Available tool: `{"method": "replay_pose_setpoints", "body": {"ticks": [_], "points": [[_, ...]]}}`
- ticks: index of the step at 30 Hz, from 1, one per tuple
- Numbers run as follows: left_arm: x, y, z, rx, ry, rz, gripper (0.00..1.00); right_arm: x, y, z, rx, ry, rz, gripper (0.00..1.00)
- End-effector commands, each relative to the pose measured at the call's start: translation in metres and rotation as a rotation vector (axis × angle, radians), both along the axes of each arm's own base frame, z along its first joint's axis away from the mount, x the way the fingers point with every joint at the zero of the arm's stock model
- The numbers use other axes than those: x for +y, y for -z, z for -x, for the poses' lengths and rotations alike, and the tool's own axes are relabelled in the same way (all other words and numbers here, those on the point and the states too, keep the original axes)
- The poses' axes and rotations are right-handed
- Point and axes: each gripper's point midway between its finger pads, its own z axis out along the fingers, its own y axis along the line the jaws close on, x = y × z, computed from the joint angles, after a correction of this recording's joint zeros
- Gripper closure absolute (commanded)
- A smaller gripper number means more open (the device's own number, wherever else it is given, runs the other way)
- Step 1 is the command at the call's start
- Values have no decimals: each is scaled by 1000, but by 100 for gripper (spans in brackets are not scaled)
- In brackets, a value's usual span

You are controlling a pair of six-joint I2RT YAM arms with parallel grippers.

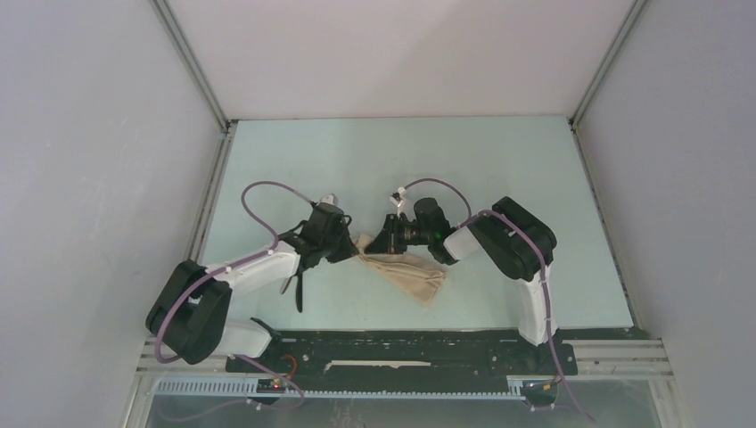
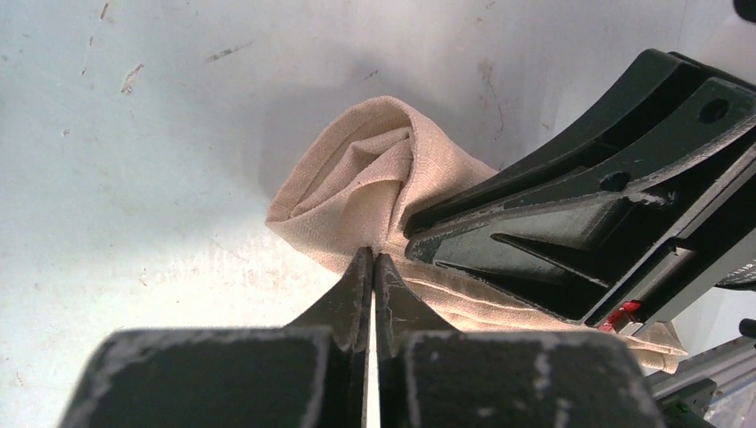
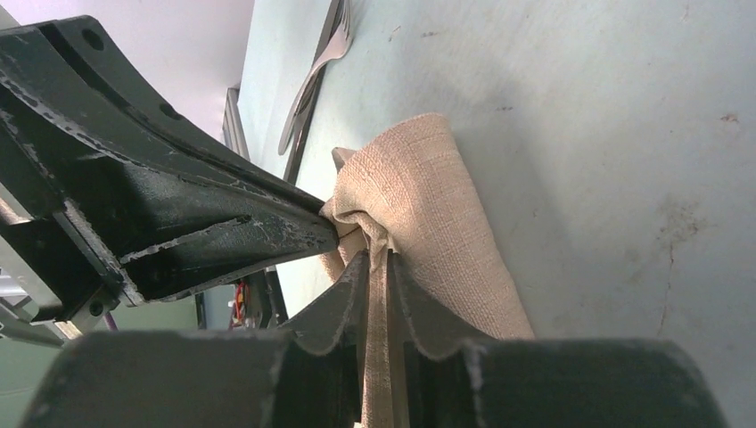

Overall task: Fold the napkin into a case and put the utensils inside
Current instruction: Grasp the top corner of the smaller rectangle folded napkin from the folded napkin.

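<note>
The beige napkin (image 1: 406,275) lies as a narrow folded packet between the two arms, its left end lifted and bunched (image 2: 357,187). My left gripper (image 1: 354,252) is shut with its tips (image 2: 373,260) pinched on that end's edge. My right gripper (image 1: 385,242) meets it from the other side. Its jaws (image 3: 379,260) stand slightly apart, pressed on a fold of the napkin (image 3: 437,205) that fills the gap. The silver fork (image 3: 314,76) lies beyond on the table beside the black knife (image 1: 299,292), which is partly under my left arm.
The black base plate (image 1: 401,343) and a metal rail run along the near edge. Grey walls close in the pale table (image 1: 401,152) at left, right and back. The two grippers' fingers are almost touching each other.
</note>
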Motion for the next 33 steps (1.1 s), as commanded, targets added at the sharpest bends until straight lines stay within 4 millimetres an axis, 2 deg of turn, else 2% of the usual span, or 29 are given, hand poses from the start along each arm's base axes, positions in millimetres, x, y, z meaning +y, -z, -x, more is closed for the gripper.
{"method": "replay_pose_setpoints", "body": {"ticks": [1, 8, 11, 14, 16, 19, 21, 22, 24, 29, 33], "points": [[1, -13, -7, -58, -19, 20, 100, 5, -13, 2, 8, -19, -36, 80], [-1, -13, -8, -55, -14, 26, 100, 21, -14, 6, 8, -50, -57, 100], [-3, -14, -9, -60, -9, 33, 100, 27, -11, 5, 13, -61, -57, 100], [-7, -16, -10, -64, -1, 46, 100, 42, -5, 8, 22, -83, -40, 100], [-10, -18, -10, -68, 5, 56, 100, 55, 4, 11, 32, -92, -21, 100], [-14, -17, -14, -60, 0, 68, 100, 69, 33, 12, 42, -53, 79, 100], [-13, -18, -14, -57, -13, 66, 100, 57, 38, 9, 61, 0, 95, 100], [-10, -18, -15, -62, -26, 55, 100, 46, 33, 10, 69, 7, 75, 98], [-2, -16, -16, -65, -46, 35, 100, 36, 11, 9, 57, -12, 37, 92], [13, -5, -15, -47, -75, 4, 99, 24, -33, 19, 12, -96, 9, 84], [14, -8, -15, -67, -69, 7, 97, 16, -41, 21, -9, -100, 16, 78]]}}
